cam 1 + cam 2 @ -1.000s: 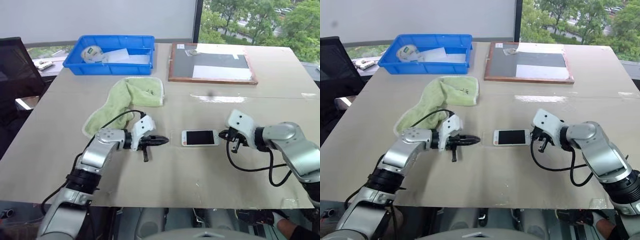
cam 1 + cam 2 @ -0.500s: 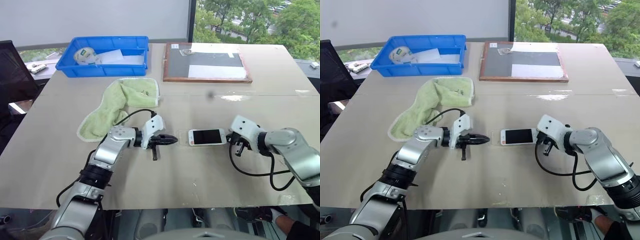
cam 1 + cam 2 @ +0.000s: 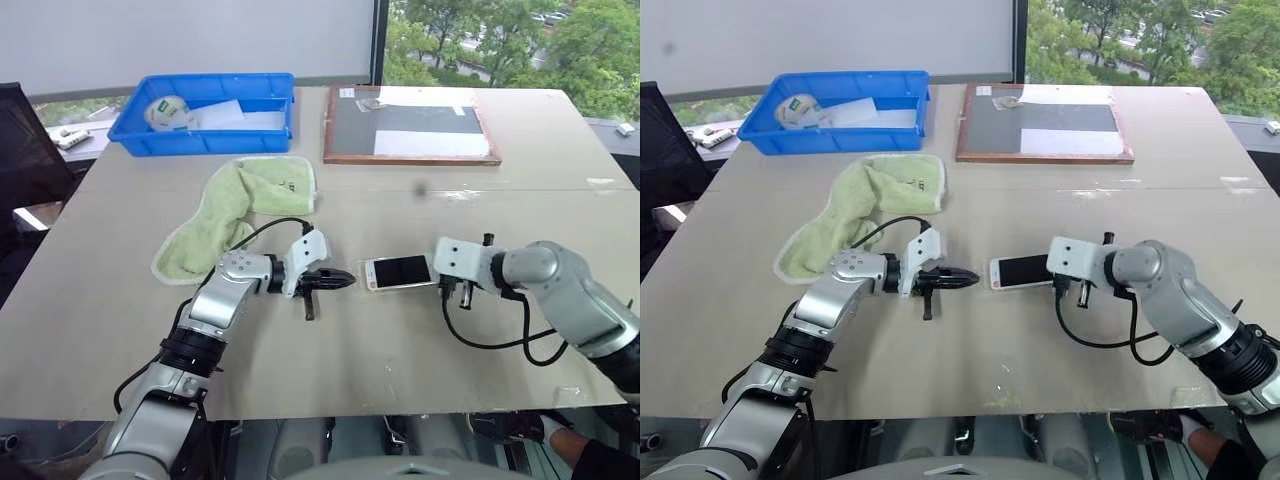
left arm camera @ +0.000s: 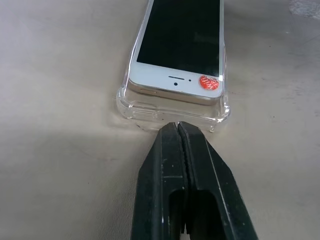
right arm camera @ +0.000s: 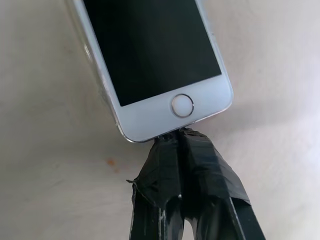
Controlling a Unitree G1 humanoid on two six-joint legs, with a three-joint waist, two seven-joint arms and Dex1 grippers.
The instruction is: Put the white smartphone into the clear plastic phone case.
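The white smartphone [image 3: 398, 271] lies screen up in the middle of the table, on the clear plastic phone case [image 4: 131, 106]. Its earpiece end, with a red sticker, lies short of the case's end wall. The case's long edge [image 5: 88, 51] shows beside the phone in the right wrist view. My left gripper [image 3: 345, 280] is shut, its tips [image 4: 177, 128] against the case's end wall. At the opposite end my right gripper [image 5: 178, 135] is shut and touches the phone's home-button end. Neither holds anything.
A green towel [image 3: 235, 205] lies behind my left arm. A blue bin [image 3: 200, 140] with a tape roll [image 3: 165, 110] stands at the back left, a wood-framed dark board [image 3: 410, 125] at the back right. Bare tabletop surrounds the phone.
My right gripper has rolled and moved left against the phone's end. The phone has slid left toward my left gripper, which has moved right.
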